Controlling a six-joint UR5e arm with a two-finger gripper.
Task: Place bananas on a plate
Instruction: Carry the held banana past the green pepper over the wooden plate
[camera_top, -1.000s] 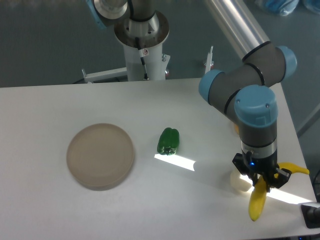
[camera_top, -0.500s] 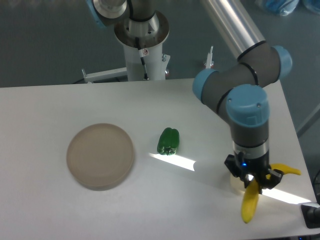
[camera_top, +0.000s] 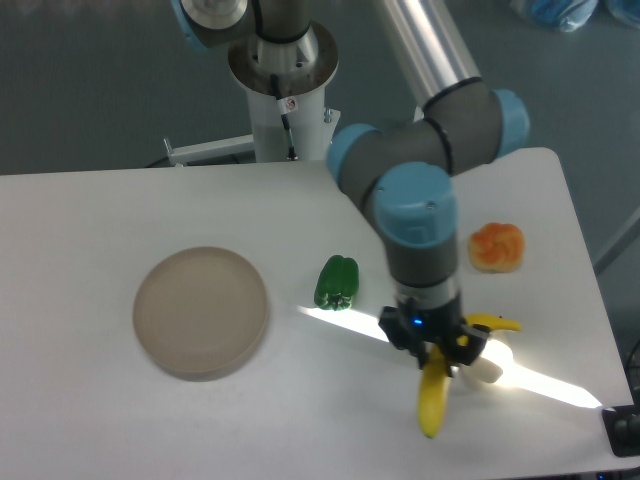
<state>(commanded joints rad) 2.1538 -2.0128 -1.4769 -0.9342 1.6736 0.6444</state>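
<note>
Two bananas, joined in a V, hang from the arm's gripper over the right front part of the white counter. The dark fingers are closed tight around the bunch near where the two fruits meet; one banana points down toward the front edge, the other sticks out sideways to the right with only its tip and a short stretch showing. Whether the lower tip touches the counter or hangs just above it, I cannot tell from here.

Just behind the gripper, to its right, a pale cream pear sits on the counter, partly hidden by the fingers and the fruit. Farther back and to the right lies an orange lumpy fruit, well apart from the gripper. A green pepper rests near the middle of the counter, to the left of the arm's wrist.

The plate, a round beige disc with a low rim, sits on the left half of the counter, well apart from the bananas, with the pepper between them. A bright stripe of light crosses the counter under the gripper.
</note>
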